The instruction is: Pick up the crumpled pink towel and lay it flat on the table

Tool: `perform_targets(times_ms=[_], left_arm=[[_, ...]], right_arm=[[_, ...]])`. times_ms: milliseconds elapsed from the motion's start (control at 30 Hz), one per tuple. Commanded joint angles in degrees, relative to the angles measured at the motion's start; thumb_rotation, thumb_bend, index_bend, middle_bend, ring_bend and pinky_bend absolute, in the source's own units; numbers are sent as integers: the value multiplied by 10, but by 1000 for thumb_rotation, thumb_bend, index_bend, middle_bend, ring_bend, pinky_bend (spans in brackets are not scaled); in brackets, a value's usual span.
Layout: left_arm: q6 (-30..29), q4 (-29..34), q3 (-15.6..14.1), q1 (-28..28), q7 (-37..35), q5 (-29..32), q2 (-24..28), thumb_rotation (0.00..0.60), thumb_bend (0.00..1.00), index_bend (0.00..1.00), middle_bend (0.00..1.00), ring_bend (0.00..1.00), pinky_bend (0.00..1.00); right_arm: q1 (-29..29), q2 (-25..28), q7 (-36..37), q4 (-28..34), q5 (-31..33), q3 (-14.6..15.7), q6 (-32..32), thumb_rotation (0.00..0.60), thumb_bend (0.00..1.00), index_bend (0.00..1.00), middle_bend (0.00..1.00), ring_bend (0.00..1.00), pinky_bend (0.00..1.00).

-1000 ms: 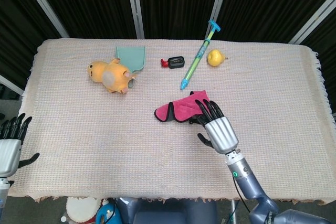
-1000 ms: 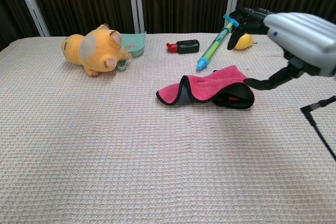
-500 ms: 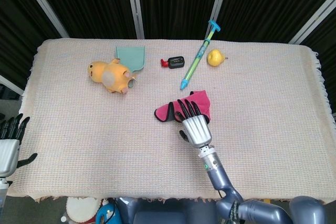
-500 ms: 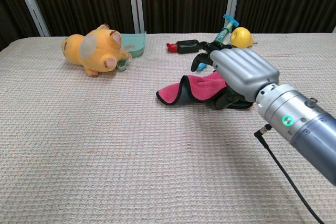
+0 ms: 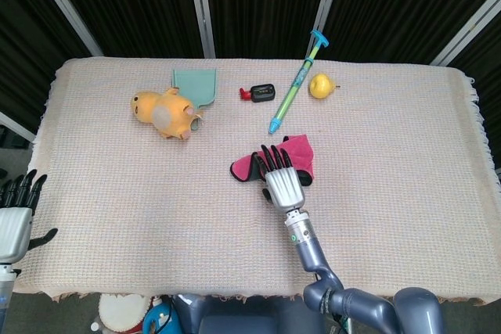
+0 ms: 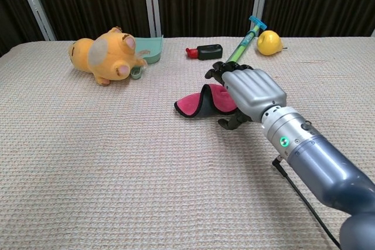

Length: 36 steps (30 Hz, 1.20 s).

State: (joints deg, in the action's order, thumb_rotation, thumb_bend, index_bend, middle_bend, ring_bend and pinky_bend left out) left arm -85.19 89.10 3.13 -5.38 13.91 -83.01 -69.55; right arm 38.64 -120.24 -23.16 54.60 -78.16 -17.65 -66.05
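The crumpled pink towel (image 5: 245, 167) with a dark trim lies folded near the table's middle; in the chest view its left fold (image 6: 192, 105) shows. My right hand (image 5: 280, 181) is over the towel's middle and right part, palm down, its fingers spread and stretched forward across the cloth. In the chest view the right hand (image 6: 249, 91) hides most of the towel's right half, with the thumb curled low beside it. No cloth is visibly pinched. My left hand (image 5: 16, 209) hangs off the table's near left corner, fingers apart, holding nothing.
An orange plush animal (image 5: 164, 113) and a teal scoop (image 5: 195, 84) lie at the back left. A small black-and-red device (image 5: 259, 93), a long green-blue toy syringe (image 5: 296, 84) and a yellow pear (image 5: 319, 85) lie behind the towel.
My right hand has moved left, from the towel's right end to over its middle, and come down onto it. The towel has kept its place. The left hand has hardly moved.
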Motion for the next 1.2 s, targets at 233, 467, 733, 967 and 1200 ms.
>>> perform_targets(times_ms=[233, 467, 733, 967, 1200], left_arm=[[3, -4, 0, -2, 4, 1, -6, 600, 0, 0, 0, 0, 69], [-1, -3, -1, -2, 8, -4, -9, 600, 0, 0, 0, 0, 69], [-6, 0, -2, -1, 9, -9, -9, 600, 0, 0, 0, 0, 69], [-8, 4, -3, -1, 9, -12, -9, 600, 0, 0, 0, 0, 69], [-8, 4, -3, -1, 6, -13, -9, 600, 0, 0, 0, 0, 69]], right_arm=[[27, -41, 42, -92, 8, -9, 3, 600, 297, 120, 80, 30, 103], [36, -53, 64, -126, 1, -10, -18, 600, 297, 120, 80, 30, 103], [41, -51, 76, -134, 0, -14, -35, 600, 298, 152, 80, 29, 103], [40, -48, 76, -135, -2, -10, -43, 600, 367, 194, 80, 30, 103], [42, -43, 82, -122, -4, -12, -56, 600, 414, 264, 80, 30, 103]])
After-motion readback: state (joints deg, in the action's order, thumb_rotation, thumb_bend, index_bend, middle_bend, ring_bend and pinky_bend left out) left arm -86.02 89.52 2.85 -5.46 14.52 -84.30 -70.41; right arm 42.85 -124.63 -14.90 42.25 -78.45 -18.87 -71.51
